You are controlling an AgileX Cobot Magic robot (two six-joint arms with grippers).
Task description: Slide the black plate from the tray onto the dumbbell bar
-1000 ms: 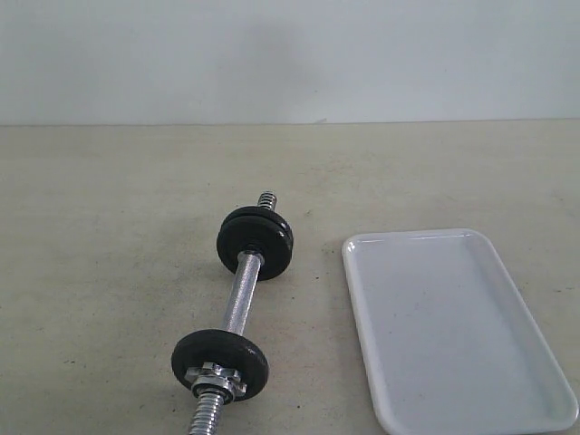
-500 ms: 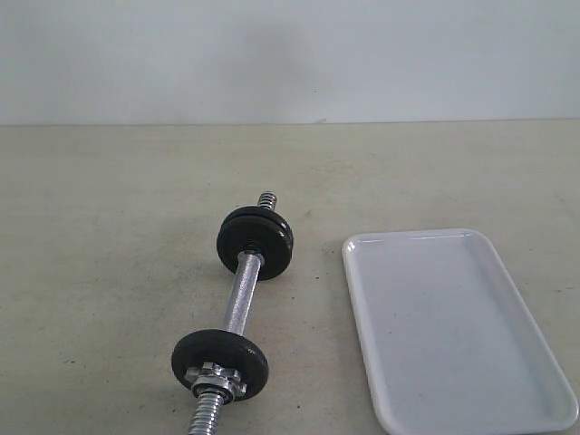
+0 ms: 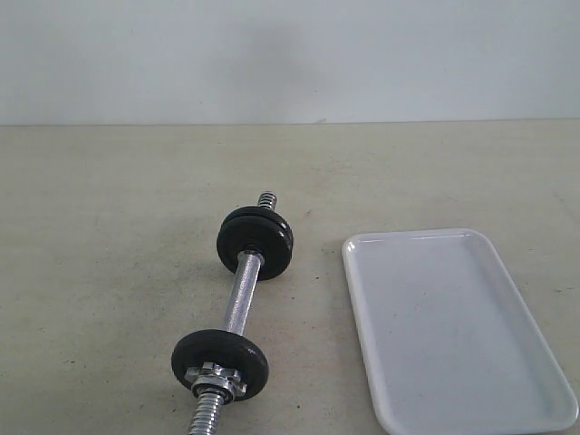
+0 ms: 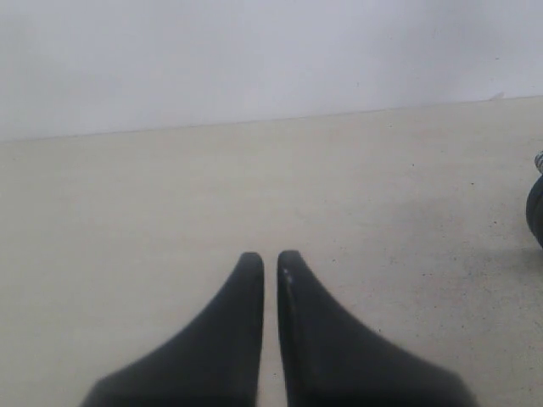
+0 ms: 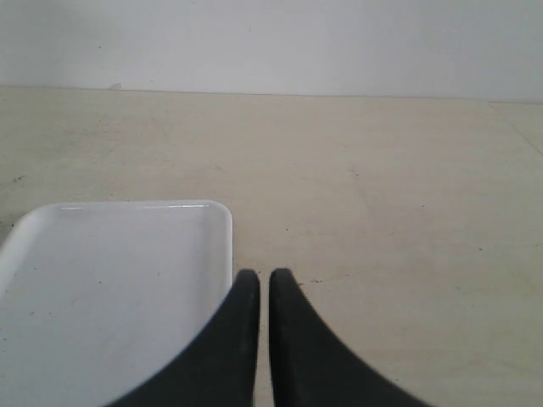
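The dumbbell bar [image 3: 237, 294] lies on the beige table [image 3: 109, 272], left of the middle in the exterior view, and it runs from the near edge away toward the pale wall [image 3: 290, 54], with a slight lean to the right. Two black plates [image 3: 255, 240] sit pressed together on its far part, and the coarse thread of the bar shows just behind them. A third black plate [image 3: 220, 349] sits on the near part, with the silver star nut [image 3: 217, 372] touching its near face, and more thread comes out in front of the nut. The knurled chrome middle of the bar is between these two groups. The three plates look alike, so I cannot tell which one the task means; all three are on the bar. The white tray [image 3: 453, 335] lies flat on the table to the right of the bar, apart from it. The left gripper [image 4: 270, 259] has its two dark fingers brought together, with only a thin line between the tips and nothing in them; it is over bare table, and a dark plate edge shows at the border of its view. The right gripper [image 5: 257, 275] is also closed and holds nothing (its tips are just beside one corner of the tray [image 5: 110, 288]).
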